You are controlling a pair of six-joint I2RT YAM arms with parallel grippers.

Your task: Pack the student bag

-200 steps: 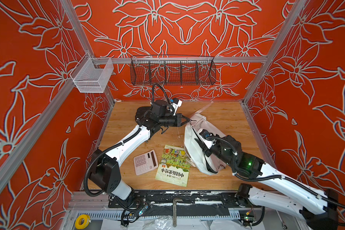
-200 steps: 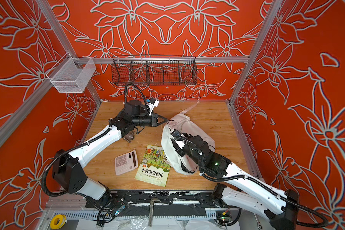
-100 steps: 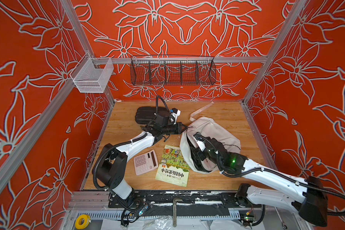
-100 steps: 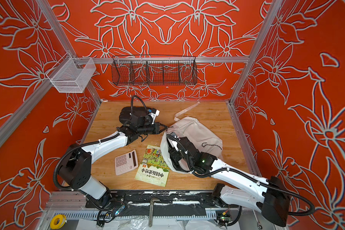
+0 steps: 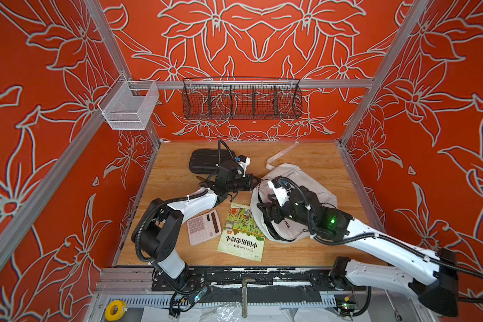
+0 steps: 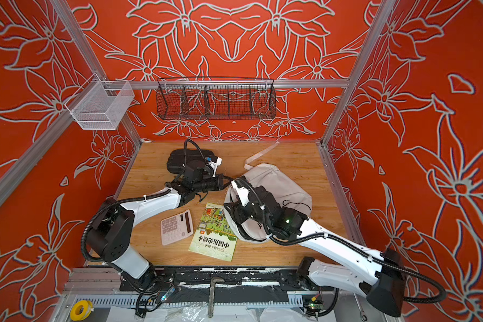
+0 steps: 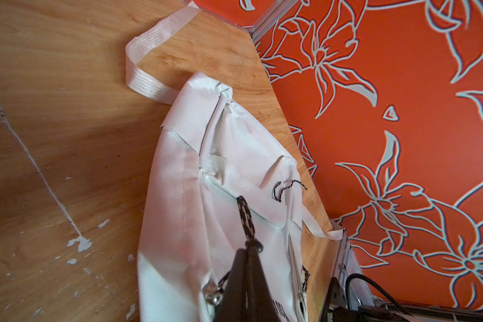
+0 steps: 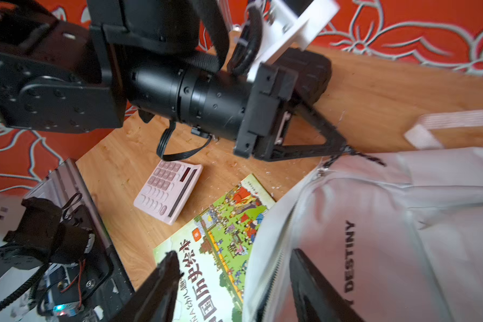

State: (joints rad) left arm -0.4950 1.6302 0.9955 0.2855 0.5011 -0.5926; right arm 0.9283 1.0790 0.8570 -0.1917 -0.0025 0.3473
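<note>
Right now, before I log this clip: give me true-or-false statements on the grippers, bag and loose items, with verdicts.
The left gripper is shut on the student bag's zipper pull. True.
The right gripper is shut on the book. False: the right gripper stands open at the bag's zip edge.
The calculator lies inside the bag. False: the calculator lies on the table beside the book.
The black case lies outside the bag. True.

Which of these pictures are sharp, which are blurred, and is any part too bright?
Both top views: table sharp, wall pattern colour-fringed toward the edges. Right wrist view: strap smeared, right gripper out of focus. Left wrist view: bag almost washed out by light, left gripper on the cord a dark blur.
</note>
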